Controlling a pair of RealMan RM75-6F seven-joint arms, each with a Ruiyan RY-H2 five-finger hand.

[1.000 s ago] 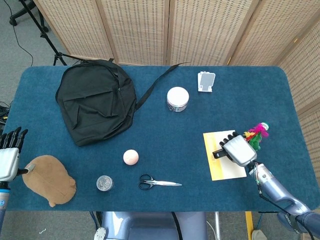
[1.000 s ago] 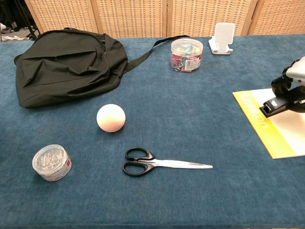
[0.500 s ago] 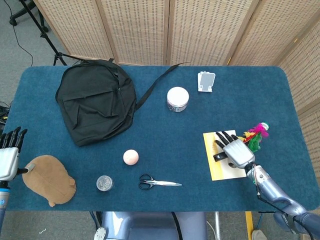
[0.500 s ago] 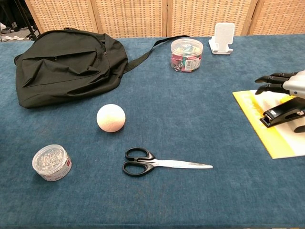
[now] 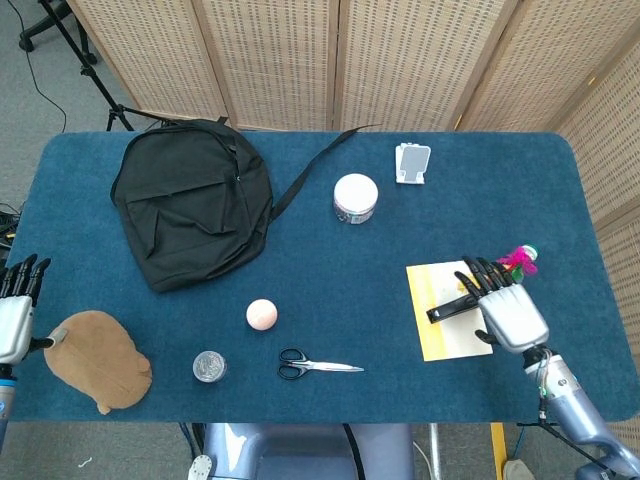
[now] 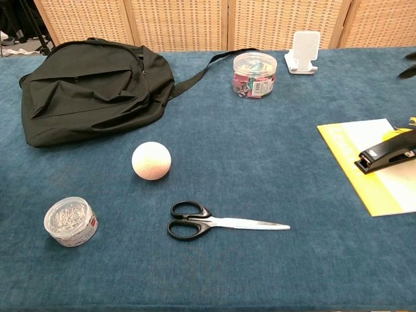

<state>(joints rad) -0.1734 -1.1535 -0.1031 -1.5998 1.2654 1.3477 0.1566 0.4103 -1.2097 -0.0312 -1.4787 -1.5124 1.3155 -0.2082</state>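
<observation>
1. I see my right hand (image 5: 510, 310) with fingers spread, holding nothing, just beside the black stapler (image 6: 385, 153).
2. The stapler lies on the yellow pad (image 6: 364, 170), near the table's (image 5: 330, 250) right edge.
3. My left hand (image 5: 14, 318) hangs open near the brown plush toy.

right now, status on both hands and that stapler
Right hand open, fingers spread, just right of the stapler, not gripping it. Stapler lies on the yellow booklet. Left hand open at the table edge beside the brown plush toy. Nothing blocking.
</observation>
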